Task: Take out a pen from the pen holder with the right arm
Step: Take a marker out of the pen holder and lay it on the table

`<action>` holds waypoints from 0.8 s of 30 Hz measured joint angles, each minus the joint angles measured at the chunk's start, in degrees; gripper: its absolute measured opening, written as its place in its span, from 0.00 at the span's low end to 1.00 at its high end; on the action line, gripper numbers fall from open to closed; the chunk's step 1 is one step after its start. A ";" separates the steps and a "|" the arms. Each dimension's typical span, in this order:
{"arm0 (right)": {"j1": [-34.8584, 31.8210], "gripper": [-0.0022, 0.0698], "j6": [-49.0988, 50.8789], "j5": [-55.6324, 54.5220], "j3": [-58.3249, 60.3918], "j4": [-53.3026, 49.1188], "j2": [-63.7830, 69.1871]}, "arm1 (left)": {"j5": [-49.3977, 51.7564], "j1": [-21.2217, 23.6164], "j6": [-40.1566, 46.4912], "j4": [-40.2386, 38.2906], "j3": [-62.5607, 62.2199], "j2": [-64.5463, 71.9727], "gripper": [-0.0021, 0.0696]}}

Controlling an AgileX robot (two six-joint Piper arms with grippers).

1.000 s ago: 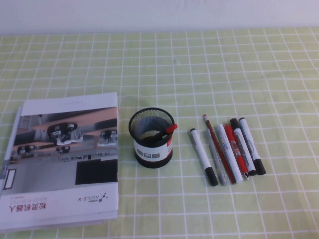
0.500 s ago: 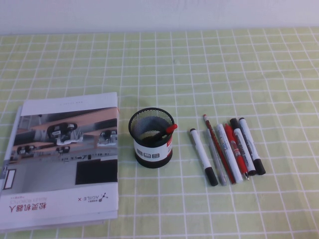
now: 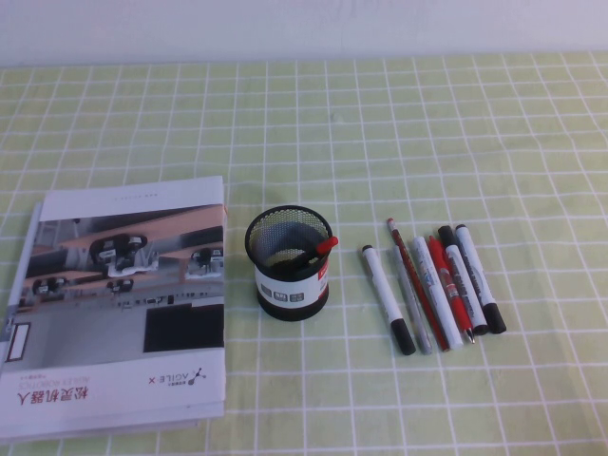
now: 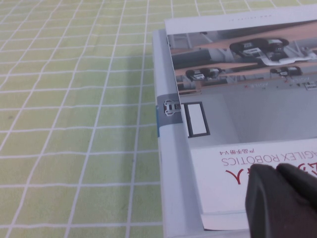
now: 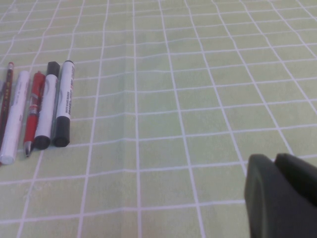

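Note:
A black mesh pen holder (image 3: 290, 262) stands at the middle of the table. A red-capped pen (image 3: 318, 251) leans inside it, its cap over the right rim. Just right of the holder, several pens and markers (image 3: 432, 283) lie side by side on the cloth; the right wrist view shows them too (image 5: 47, 111). Neither arm appears in the high view. My right gripper (image 5: 274, 158) is shut and empty, low over bare cloth to the right of the lying pens. My left gripper (image 4: 275, 168) is shut and empty above the booklet's near corner.
A stack of AgileX booklets (image 3: 123, 304) lies at the left, with its near edge in the left wrist view (image 4: 233, 124). A green checked cloth (image 3: 427, 133) covers the whole table.

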 joint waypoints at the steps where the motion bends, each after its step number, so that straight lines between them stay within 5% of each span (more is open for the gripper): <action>1: 0.00 0.01 0.00 0.00 0.00 0.00 0.00 | 0.00 0.00 0.00 0.00 0.00 0.00 0.02; 8: 0.00 0.01 0.00 -0.38 0.00 0.82 0.00 | 0.00 0.00 0.00 0.00 0.00 0.00 0.02; 18: 0.00 0.01 0.00 -11.23 0.00 28.08 0.00 | 0.00 0.00 0.00 0.00 0.00 0.00 0.02; 24: 0.00 0.01 0.00 -13.19 0.00 34.75 0.00 | 0.00 0.00 0.00 0.00 0.00 0.00 0.02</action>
